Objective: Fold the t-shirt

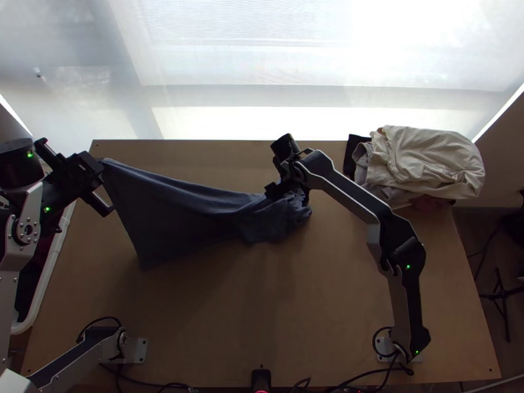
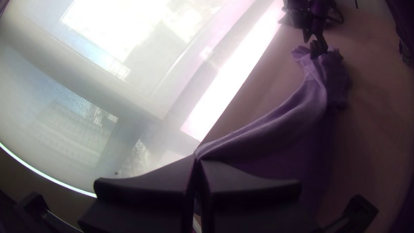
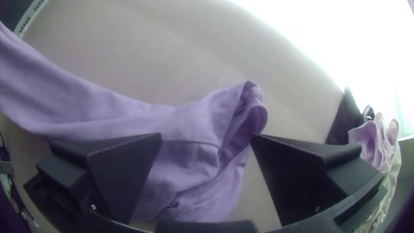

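T-shirt (image 1: 183, 209), dark blue-grey in the top view, stretches across the far half of the wooden worktop (image 1: 275, 308), from the left pincer (image 1: 100, 164) to beneath the right pincer (image 1: 287, 187). It is not laid flat: a broad, drooping panel widens from the gripped corner to a point nearer the worktop's near edge, and long folds run to the other end (a crumpled bunch, really).

In the left wrist view, the left pincer (image 2: 198, 160) is closed on a corner of the T-shirt, its two fingers pressed together around the cloth.

The right pincer's own view shows its fingers spread wide, one on each side of the bunched end. Between and beyond them, a seam crosses the fabric, and an open edge curls round on itself (sleeve or collar, I cannot tell).

At the worktop's far right corner sits a rumpled clothes pile, with a cream garment (image 1: 429, 160) on top and a black cloth (image 1: 355, 145) poking out beside it. A white-rimmed basket (image 1: 47, 281) stands at the left edge (dark contents inside). Beyond the far edge hangs a bright, translucent screen (image 1: 262, 72).
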`<control>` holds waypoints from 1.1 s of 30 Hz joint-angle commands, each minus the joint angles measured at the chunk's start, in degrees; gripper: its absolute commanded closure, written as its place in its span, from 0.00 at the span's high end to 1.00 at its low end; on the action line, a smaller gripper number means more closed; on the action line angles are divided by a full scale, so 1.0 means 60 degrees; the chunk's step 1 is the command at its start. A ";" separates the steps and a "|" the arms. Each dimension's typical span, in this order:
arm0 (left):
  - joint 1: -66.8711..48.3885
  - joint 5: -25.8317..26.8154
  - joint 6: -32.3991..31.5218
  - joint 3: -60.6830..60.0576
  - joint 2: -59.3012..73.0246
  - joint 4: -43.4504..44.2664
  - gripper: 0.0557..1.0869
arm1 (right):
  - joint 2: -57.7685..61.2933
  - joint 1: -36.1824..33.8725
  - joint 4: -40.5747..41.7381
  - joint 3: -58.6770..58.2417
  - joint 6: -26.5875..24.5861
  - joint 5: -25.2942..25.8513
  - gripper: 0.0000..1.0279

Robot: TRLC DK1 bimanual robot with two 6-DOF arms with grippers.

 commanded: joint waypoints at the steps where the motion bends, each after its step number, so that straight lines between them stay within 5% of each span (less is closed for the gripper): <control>1: 0.0004 0.0006 0.0028 -0.0084 -0.0019 0.0010 0.08 | 0.0504 0.0070 -0.0220 0.0439 0.0061 0.0010 0.90; 10: 0.0019 -0.0008 0.0057 -0.0143 -0.0019 0.0039 0.08 | 0.0899 0.0128 -0.0220 0.0483 -0.0042 0.0010 0.82; 20: 0.0077 -0.0008 0.0116 -0.0143 0.0069 0.0171 0.08 | 0.0782 0.0246 0.0059 0.0395 -0.0335 -0.0122 0.26; 23: 0.0077 -0.0008 0.0160 -0.0143 0.0113 0.0201 0.08 | 0.0782 0.0260 0.0176 0.0205 -0.0423 -0.0166 0.20; 26: 0.0165 0.0006 0.0189 -0.0186 0.0127 0.0215 0.08 | 0.0782 0.0260 0.0337 0.0014 -0.0540 -0.0269 0.03; 33: 0.0283 0.0006 0.0204 -0.0201 0.0142 0.0464 0.09 | -0.0200 0.0216 0.0205 -0.0118 -0.0555 -0.0298 0.03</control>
